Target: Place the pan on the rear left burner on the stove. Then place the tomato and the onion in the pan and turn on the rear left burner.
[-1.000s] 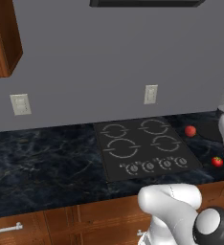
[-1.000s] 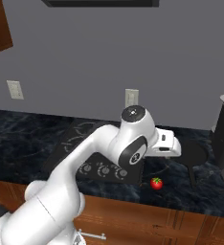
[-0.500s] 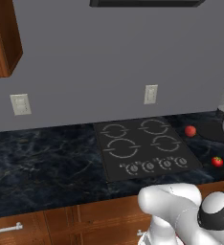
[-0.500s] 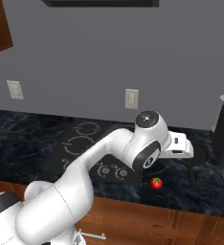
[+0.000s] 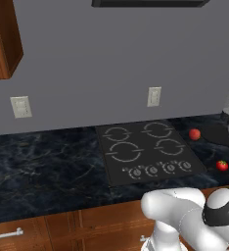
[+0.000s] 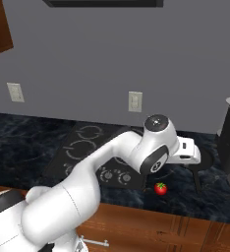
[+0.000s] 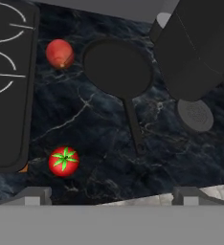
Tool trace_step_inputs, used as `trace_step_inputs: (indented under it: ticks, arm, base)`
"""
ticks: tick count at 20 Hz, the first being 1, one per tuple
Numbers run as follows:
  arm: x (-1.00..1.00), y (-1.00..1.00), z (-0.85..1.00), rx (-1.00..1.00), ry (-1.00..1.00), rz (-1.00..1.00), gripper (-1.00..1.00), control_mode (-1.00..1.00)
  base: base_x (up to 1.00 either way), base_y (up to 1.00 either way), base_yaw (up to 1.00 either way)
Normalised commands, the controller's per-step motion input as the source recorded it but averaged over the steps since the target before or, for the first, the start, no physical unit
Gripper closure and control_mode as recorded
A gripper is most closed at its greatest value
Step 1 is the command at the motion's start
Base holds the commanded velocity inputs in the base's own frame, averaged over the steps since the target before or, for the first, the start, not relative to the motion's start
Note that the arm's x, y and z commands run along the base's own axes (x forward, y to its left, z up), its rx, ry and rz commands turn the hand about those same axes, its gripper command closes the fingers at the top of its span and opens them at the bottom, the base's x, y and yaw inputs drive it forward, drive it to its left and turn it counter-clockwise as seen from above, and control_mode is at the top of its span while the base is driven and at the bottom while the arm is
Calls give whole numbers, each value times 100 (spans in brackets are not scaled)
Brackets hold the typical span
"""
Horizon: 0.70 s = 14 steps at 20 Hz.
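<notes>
The black pan (image 7: 117, 67) lies on the dark marble counter to the right of the stove (image 7: 8, 95), its handle (image 7: 134, 129) pointing toward me. Between stove and pan sits the pinkish onion (image 7: 59, 52). Nearer the counter's front edge is the red tomato (image 7: 63, 161), green stem up. My gripper (image 7: 111, 196) hovers above the counter, short of the handle's end, open and holding nothing. From the right base view my arm reaches over the pan (image 6: 208, 160), with the tomato (image 6: 160, 188) in front. The rear left burner (image 5: 117, 133) is bare.
A tall dark coffee machine (image 7: 200, 48) stands right beside the pan, with a round grey base (image 7: 195, 115) on the counter. Four knobs (image 5: 160, 169) line the stove's front. The backsplash wall carries outlets (image 5: 154, 96). Wooden cabinets run below the counter edge.
My arm has swung further right, carrying the hand to above the counter in front of the pan. Pan, tomato and onion have not moved.
</notes>
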Motion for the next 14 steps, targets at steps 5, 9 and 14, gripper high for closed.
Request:
trace_step_inputs:
  ticks: [5, 9, 14]
  arm:
    - [11, 0, -39, 0, 0, 0, -100, -100]
    - [18, -4, -41, 0, -1, 0, -100, -100]
    - [13, -11, -25, 0, 0, 0, -100, -100]
  base:
    - [0, 0, 0]
    - [0, 0, 0]
    - [0, 0, 0]
